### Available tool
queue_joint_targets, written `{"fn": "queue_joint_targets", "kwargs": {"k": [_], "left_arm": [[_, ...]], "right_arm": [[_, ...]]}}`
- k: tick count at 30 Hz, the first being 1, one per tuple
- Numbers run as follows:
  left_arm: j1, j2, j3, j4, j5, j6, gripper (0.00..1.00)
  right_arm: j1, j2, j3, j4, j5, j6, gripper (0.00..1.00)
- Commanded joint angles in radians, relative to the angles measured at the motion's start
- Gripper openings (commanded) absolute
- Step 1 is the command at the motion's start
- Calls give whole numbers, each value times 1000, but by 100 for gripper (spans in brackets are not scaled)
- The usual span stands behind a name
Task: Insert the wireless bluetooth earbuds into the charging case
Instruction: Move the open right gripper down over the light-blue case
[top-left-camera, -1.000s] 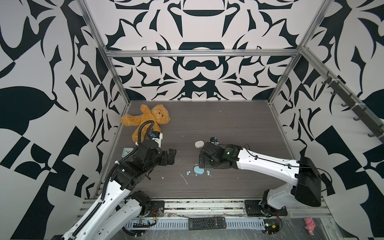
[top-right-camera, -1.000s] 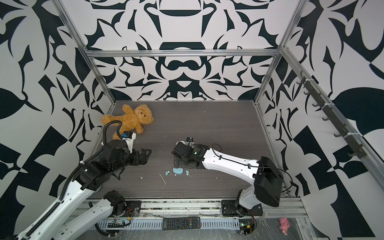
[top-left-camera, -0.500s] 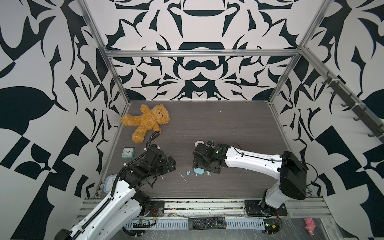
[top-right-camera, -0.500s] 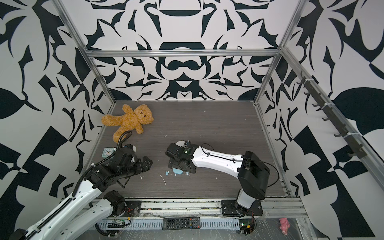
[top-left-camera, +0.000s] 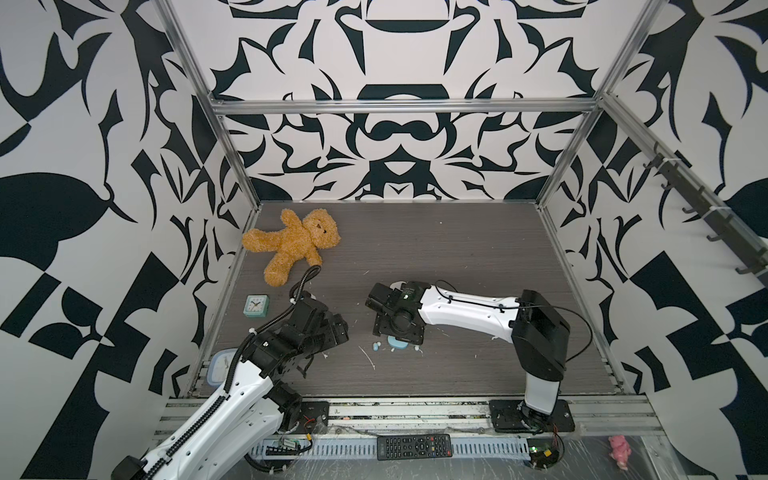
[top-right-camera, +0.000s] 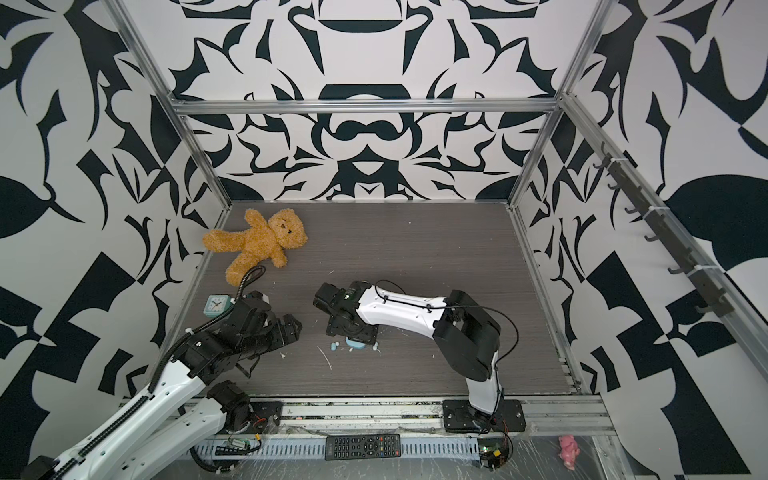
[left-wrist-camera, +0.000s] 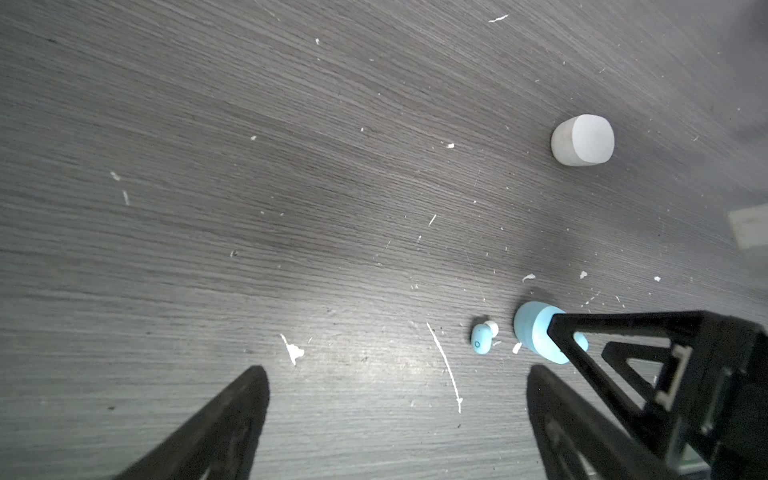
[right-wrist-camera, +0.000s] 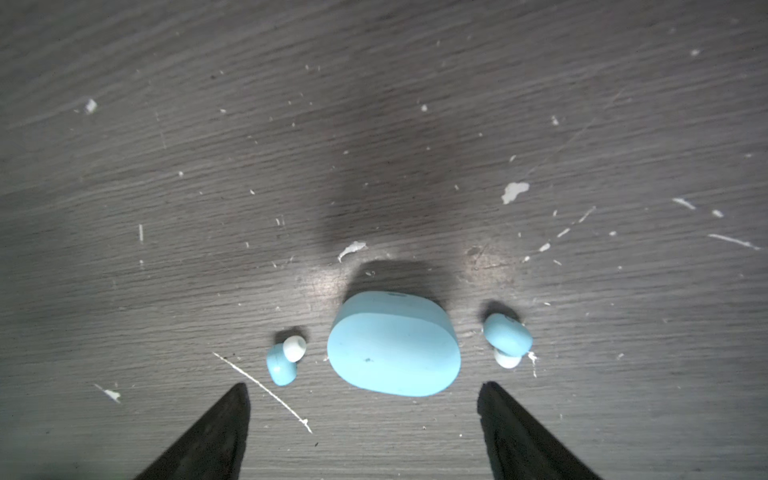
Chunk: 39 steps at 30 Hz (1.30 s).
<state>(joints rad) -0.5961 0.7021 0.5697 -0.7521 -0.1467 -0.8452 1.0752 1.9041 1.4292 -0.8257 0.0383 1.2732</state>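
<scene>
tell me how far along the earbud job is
Done: nothing; the blue charging case looks shut, both blue earbuds loose on the table beside it. In hand: jaws of the right arm hang open above it, empty. To do: open case, seat both buds.

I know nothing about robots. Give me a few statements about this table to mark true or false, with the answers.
The blue case is shut. True.
Both blue earbuds sit inside it. False: one blue earbud and a second blue earbud lie on the table, flanking it.
A white case also lies on the table. True.
The right arm's jaws grip the blue case. False: they stand apart, empty.
An arm holds the teddy bear. False: it lies untouched.
</scene>
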Motion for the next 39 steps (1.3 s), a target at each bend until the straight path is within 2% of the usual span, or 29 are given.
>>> {"fn": "queue_joint_targets", "kwargs": {"k": [1,18,32,39], "left_arm": [[-2,-1,-8,-11,-22,-15,99],[-2,18,-12,10,-11,2,99],[-2,19,-14,17,-5,6,99],[-3,22,-15,19,-4,10,99]], "right_arm": [[6,31,55,-78,-17,-18,88],[5,84,89,-107,-5,-38,77],[5,102,85,-99,-13,-43,75],[3,99,77,-92,-9,-46,70]]}}
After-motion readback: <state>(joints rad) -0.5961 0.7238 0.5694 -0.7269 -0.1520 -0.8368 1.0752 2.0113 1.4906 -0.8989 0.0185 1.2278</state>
